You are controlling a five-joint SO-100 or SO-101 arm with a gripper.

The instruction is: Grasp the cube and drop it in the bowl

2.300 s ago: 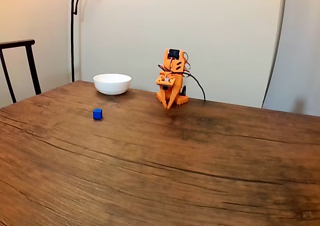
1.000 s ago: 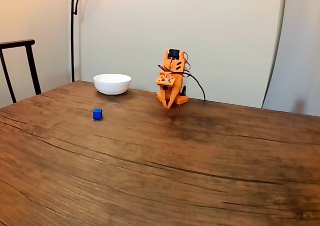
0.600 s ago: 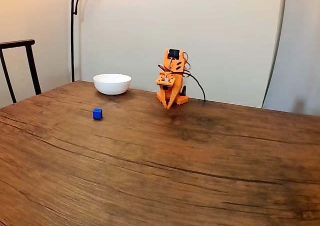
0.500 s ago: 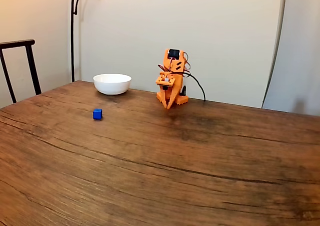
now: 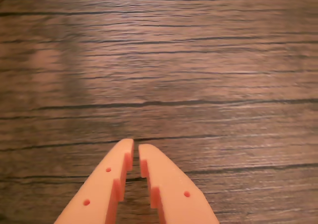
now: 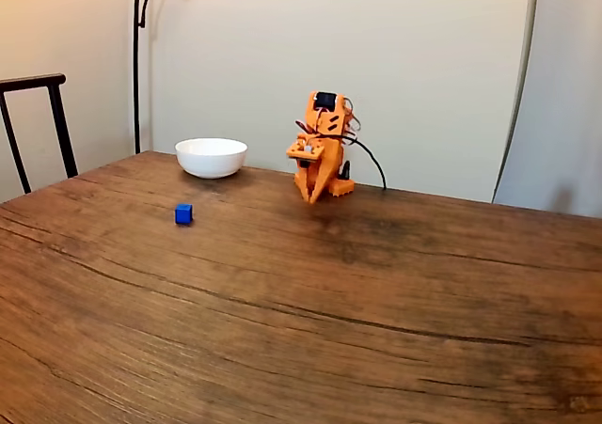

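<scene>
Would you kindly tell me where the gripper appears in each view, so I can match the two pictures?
Wrist view: the gripper rises from the bottom edge, left of centre, tips nearly closed.
Fixed view: the gripper points down at the table's far edge, right of the bowl.
Shared landmark: the wooden table.

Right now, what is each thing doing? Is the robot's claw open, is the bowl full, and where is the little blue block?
gripper: shut, holding nothing, pointing down at the table.
cube: resting on the table, apart from the arm and bowl.
bowl: upright on the table; its inside can't be seen.
</scene>
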